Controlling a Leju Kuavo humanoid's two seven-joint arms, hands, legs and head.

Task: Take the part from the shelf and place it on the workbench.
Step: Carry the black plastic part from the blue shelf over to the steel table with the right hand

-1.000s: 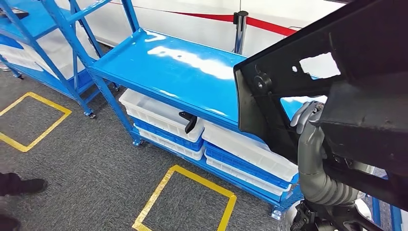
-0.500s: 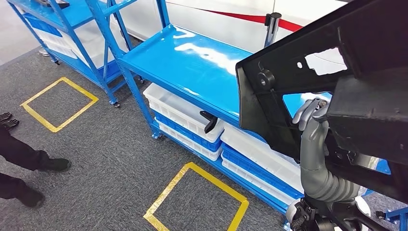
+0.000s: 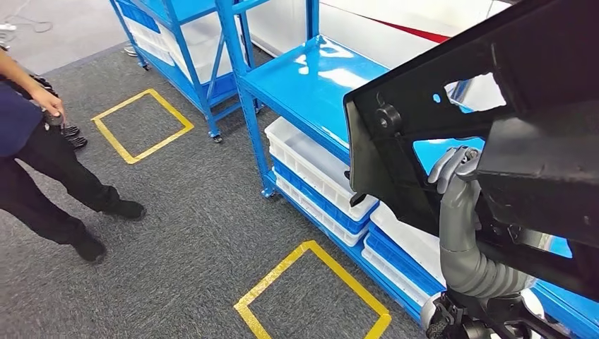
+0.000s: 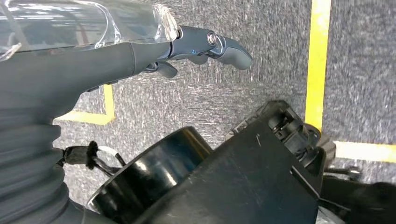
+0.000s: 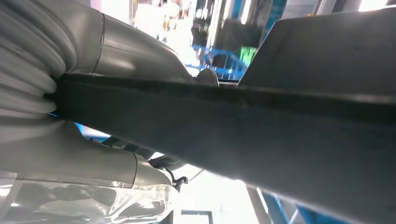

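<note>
One big black part (image 3: 487, 120) takes up the three o'clock side of the head view, lifted high and tilted, well off any shelf surface. So the pickup looks done; the carry is on, and the set-down on the workbench is still to come. No workbench is showing yet.

At four o'clock, grey fingers (image 3: 452, 166) of a hand curl over an inner edge of the part, so that hand is gripping it; I judge it to be the right hand (image 3: 455, 176), though the arm rises from under the part and I can't be sure. Up close at the right wrist, the dark edge of the part (image 5: 261, 135) runs straight across between the grey cover and the thumb.

Left hand (image 4: 205, 46): fingers stretched out over grey carpet (image 4: 261, 70) and yellow floor tape (image 4: 317, 56), with my own black base (image 4: 243, 182) below the arm. Whether it bears any of the load, I can't tell.

Blue shelving (image 3: 311, 78) sits at twelve o'clock, white bins (image 3: 311, 159) stacked beneath. A person (image 3: 42, 162) stands at nine o'clock, well apart.
</note>
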